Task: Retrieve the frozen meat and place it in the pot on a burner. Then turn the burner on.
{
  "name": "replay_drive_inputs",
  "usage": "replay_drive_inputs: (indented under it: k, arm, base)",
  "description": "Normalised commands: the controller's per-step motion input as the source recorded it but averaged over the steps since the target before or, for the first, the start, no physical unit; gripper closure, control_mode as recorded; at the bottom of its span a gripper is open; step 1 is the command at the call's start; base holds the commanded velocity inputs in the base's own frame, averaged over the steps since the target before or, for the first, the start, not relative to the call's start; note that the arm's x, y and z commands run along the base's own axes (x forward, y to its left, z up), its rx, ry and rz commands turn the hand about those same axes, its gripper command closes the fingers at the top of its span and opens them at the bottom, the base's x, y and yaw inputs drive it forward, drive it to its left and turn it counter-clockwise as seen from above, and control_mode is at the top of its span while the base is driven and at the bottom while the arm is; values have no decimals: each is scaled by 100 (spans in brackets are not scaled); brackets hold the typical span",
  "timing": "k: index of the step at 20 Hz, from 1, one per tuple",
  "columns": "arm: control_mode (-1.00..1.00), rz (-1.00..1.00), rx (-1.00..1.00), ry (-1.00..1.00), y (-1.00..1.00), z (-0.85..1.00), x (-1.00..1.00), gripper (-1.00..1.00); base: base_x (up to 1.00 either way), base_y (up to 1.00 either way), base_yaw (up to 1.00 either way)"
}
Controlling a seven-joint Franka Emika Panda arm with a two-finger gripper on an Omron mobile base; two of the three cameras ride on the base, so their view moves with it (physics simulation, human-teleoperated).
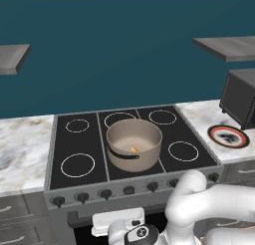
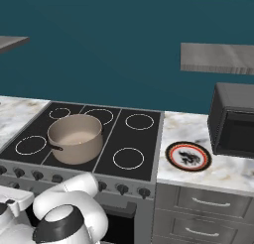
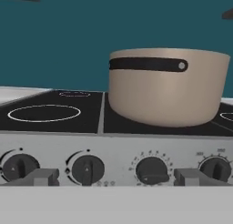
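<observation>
Inside the pot [image 1: 134, 144], on its floor toward the front: frozen meat [image 1: 134, 150], small orange chunk, lying loose. Pot upright on the middle strip of the stove [image 1: 79, 144], dark handle [image 3: 148, 64] facing the knob row. Seen from the hand view, pot [image 3: 168, 86] above and beyond the fingertips [image 3: 43, 176], well apart, nothing touching. Hand [image 3: 116, 177] low in front of the control panel, level with the knobs [image 3: 151, 170]; fingers spread wide, nothing between them. To the right on the marble surface [image 2: 218, 171]: red-rimmed plate [image 2: 188, 156], then a dark microwave [image 2: 233, 120].
</observation>
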Motion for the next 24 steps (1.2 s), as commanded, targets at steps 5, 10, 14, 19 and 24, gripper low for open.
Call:
replay_drive_inputs:
  k: [5, 10, 14, 19, 24]
  arm:
    - [-100, 0, 0, -1, 0, 0, 14, -100]
    - [-100, 0, 0, 0, 0, 0, 11, -100]
    - [-100, 0, 0, 1, 0, 0, 14, -100]
    - [-100, 0, 0, 0, 0, 0, 11, -100]
    - [-100, 0, 0, 0, 0, 0, 10, -100]
  base:
    - [0, 0, 0]
    - [0, 0, 0]
    - [0, 0, 0]
    - [0, 0, 0]
    - [0, 0, 0]
